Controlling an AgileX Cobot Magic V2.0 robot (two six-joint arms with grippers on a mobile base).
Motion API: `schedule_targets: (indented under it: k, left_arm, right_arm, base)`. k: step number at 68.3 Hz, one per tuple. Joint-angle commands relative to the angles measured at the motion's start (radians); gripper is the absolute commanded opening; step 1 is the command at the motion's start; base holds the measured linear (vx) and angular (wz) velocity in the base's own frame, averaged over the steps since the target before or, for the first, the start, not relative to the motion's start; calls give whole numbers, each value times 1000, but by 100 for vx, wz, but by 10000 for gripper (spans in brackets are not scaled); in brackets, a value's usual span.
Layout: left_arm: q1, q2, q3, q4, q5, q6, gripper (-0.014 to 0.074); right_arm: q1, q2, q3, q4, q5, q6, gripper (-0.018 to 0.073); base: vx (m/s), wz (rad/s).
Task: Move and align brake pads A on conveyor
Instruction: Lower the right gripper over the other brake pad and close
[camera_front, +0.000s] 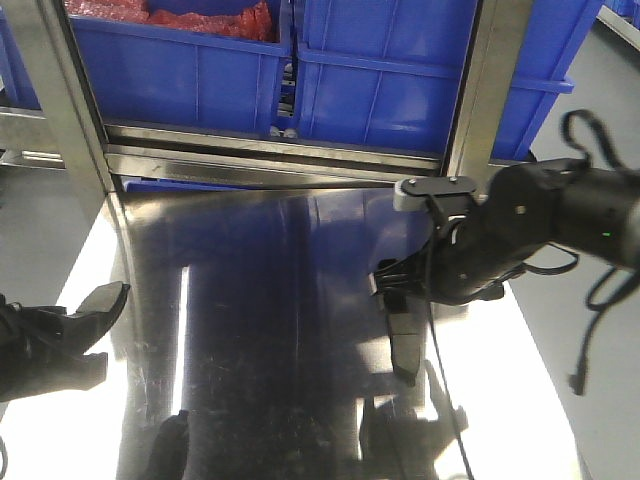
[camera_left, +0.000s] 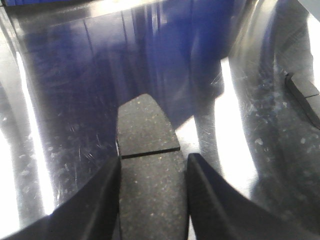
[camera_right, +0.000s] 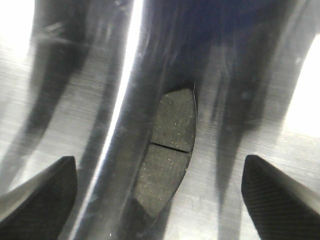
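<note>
Steel tabletop shows, no conveyor. Left gripper squeezes one brake pad; right gripper, spread wide, hangs over another pad. Most work seems left.

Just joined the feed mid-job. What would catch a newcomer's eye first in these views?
The mirror-bright steel tabletop, streaked with glare, fills every view, with blue bins behind it in the front view. The left gripper is shut on a grooved brake pad. A second brake pad lies flat on the steel, centred under the wide-open right gripper.
</note>
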Motion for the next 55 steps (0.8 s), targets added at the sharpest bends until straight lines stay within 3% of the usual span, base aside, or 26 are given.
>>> schedule_targets:
  k: [1,33,55]
  left_arm:
    - [-4,-12,-25,7,-75,-1,139]
    - [-4,-12,-25,7,-75,-1,139]
    - [-4,-12,-25,7,-75,-1,139]
  right_arm:
    - [11,15,-64,-45,9,45,627]
    - [11,152,-74,-47,15,41,605]
    - [11,153,-74,-47,2,41,540]
  base:
    - [0,0]
    - [0,0]
    - [0,0]
